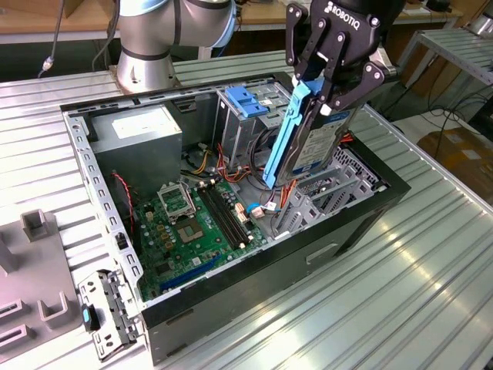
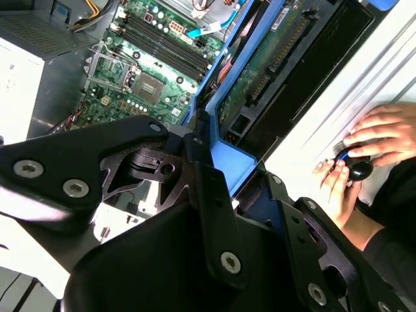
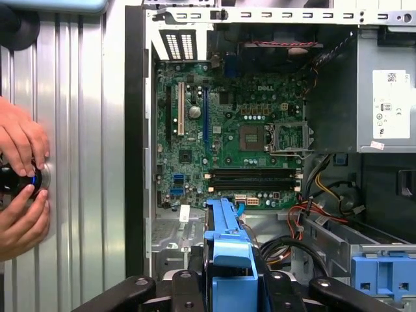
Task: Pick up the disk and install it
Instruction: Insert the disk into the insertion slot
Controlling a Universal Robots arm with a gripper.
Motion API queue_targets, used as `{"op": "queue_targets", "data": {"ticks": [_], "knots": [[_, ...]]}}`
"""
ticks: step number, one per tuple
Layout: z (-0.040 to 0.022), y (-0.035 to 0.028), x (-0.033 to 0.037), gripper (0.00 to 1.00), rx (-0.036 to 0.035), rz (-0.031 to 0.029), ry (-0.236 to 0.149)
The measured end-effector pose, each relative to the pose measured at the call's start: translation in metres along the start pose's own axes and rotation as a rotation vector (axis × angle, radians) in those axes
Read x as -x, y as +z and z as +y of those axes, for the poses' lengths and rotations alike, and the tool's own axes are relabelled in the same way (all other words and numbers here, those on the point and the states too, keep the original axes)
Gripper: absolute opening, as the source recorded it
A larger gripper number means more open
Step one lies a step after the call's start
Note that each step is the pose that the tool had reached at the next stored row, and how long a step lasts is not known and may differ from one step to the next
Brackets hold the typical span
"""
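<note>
Exterior view, grip: the gripper point(image 1: 330, 99) is clamping the disk point(image 1: 306, 150) on edge and tilted, over the open computer case point(image 1: 231, 297) beside the drive cage point(image 1: 266, 131).
Exterior view, risk: the disk's lower corner is hanging near loose cables point(image 1: 266, 206) and could snag them.
Second wrist view, bystander: a person's hands point(image 2: 370, 140) are holding a dark knob point(image 2: 356, 170) on the table, apart from the case.
First wrist view, room: the disk's blue rail point(image 3: 227, 260) is pointing over the motherboard point(image 3: 234, 136). Case walls are hemming the sides, leaving free room only upward.

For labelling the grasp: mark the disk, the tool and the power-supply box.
disk point(image 1: 282, 135), exterior view, blue side rail.
tool point(image 1: 320, 92), exterior view, between its fingertips.
power-supply box point(image 1: 146, 154), exterior view, grey side wall.
</note>
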State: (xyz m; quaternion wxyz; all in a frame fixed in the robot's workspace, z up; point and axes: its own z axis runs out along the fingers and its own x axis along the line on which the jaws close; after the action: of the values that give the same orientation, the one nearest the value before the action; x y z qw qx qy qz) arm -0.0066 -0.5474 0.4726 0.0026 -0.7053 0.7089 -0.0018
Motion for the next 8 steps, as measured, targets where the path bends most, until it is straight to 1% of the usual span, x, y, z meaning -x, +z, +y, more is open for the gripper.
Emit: {"op": "queue_targets", "data": {"ticks": [5,8], "knots": [[-0.0023,0.0001,-0.0010,0.37,0.0000,-0.0001,0.000],[-0.0062,0.0002,-0.0012,0.37,0.0000,0.0000,0.000]]}}
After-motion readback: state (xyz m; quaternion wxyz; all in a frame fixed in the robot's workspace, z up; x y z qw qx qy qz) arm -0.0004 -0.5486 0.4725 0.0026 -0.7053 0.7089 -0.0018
